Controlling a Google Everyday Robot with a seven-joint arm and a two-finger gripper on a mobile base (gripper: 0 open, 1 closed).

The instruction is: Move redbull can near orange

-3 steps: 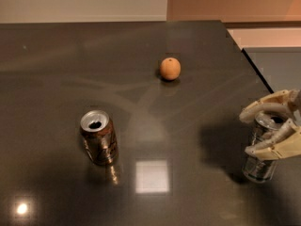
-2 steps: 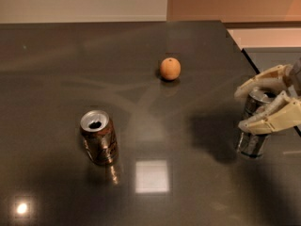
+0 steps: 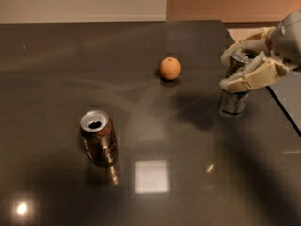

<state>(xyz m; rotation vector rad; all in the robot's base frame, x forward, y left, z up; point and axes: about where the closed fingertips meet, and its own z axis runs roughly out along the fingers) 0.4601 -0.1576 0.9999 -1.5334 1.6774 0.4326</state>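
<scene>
1. Now: dark surface (image 3: 56,69); hand (image 3: 235,70) at its right edge, closed tight round the upright redbull can (image 3: 233,102).
2. The orange (image 3: 170,68) lies toward mid-surface, well apart.
3. Step, likely: transport. Next: carry across, set down beside orange.

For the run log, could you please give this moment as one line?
gripper: far-right, shut on slim silver redbull can | small round orange: centre, apart | brown-bronze can: front-left
</scene>
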